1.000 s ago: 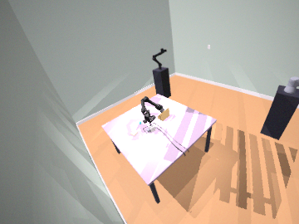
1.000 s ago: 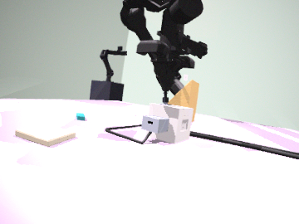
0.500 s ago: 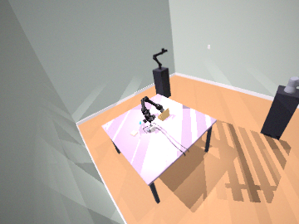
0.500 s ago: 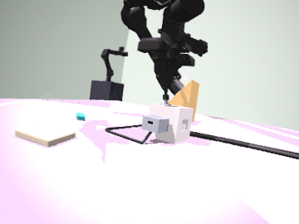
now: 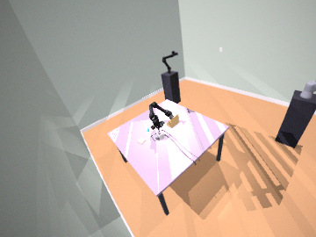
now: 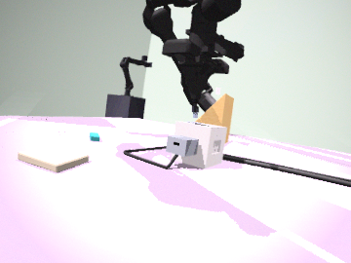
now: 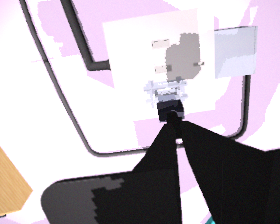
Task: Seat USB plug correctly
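Observation:
My gripper (image 6: 195, 104) (image 7: 176, 129) is shut on the black body of the USB plug (image 6: 195, 109) (image 7: 170, 110). The plug points down, with its pale metal shell showing below the body. In the exterior view the shell's tip appears just above the top of the white power cube (image 6: 210, 159) (image 7: 130, 52), with a narrow gap. In the wrist view the socket's slots are still visible just beyond the shell. Which way round the plug faces, I cannot tell. The cube stands upright on the table (image 5: 162, 168) (image 6: 122, 216).
A grey block (image 6: 181, 144) (image 7: 235, 52) sits at the cube's side. A black cable (image 6: 292, 167) (image 7: 77, 35) leads away, and a thin one loops around the cube. A wooden wedge (image 5: 173, 121) (image 6: 220, 116) stands behind. A beige tile (image 5: 141, 141) (image 6: 54, 162) and teal piece (image 6: 95, 136) lie left.

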### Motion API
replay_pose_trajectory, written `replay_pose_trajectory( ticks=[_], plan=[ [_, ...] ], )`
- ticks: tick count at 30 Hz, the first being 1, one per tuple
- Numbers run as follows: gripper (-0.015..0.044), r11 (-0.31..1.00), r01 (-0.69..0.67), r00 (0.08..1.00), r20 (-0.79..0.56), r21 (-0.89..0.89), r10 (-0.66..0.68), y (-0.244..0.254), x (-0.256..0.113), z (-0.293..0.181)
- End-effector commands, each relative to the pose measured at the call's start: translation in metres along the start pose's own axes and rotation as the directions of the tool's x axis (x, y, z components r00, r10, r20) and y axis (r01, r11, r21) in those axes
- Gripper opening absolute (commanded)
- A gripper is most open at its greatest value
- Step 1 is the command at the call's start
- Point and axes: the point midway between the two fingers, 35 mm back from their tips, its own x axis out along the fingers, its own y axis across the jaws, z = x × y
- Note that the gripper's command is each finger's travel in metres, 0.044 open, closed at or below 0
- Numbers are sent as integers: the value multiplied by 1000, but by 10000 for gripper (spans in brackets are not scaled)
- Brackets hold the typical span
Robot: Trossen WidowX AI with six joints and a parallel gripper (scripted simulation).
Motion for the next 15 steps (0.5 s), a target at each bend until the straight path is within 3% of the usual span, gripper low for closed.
replay_pose_trajectory(
  ticks=[1,15],
  plan=[
    [0,1000,1,1000,7,8,-1,-2,-4,1],
    [0,1000,1,1000,7,8,-1,-2,-14,1]
  ],
)
